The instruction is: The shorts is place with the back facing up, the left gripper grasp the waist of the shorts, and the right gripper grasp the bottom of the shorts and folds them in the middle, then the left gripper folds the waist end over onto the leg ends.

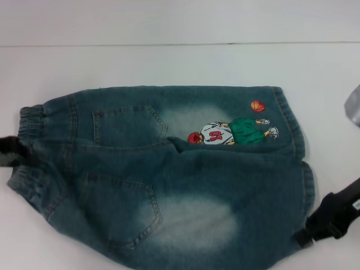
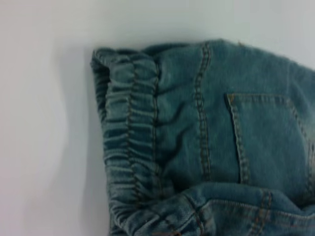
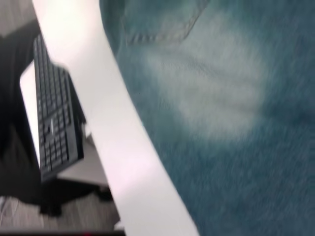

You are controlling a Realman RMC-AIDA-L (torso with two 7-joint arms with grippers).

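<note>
The shorts (image 1: 169,185) lie back up on the white table, blue-green denim with pale patches, two back pockets and a basketball cartoon (image 1: 228,132). The ruffled waist (image 1: 31,121) points left and the leg ends (image 1: 306,185) point right. My left gripper (image 1: 14,151) is at the near part of the waist, shut on the denim, which bunches around it. At the near leg's hem, my right gripper (image 1: 308,229) is closing on the cloth. The near half bulges over the middle seam. The left wrist view shows the gathered waist (image 2: 128,137) close up, and the right wrist view shows the shorts' pale patch (image 3: 231,98).
The white table (image 1: 169,62) stretches beyond the shorts. A grey object (image 1: 353,106) shows at the right edge. In the right wrist view the table's front edge (image 3: 123,147) runs past a black keyboard (image 3: 54,113) lower down.
</note>
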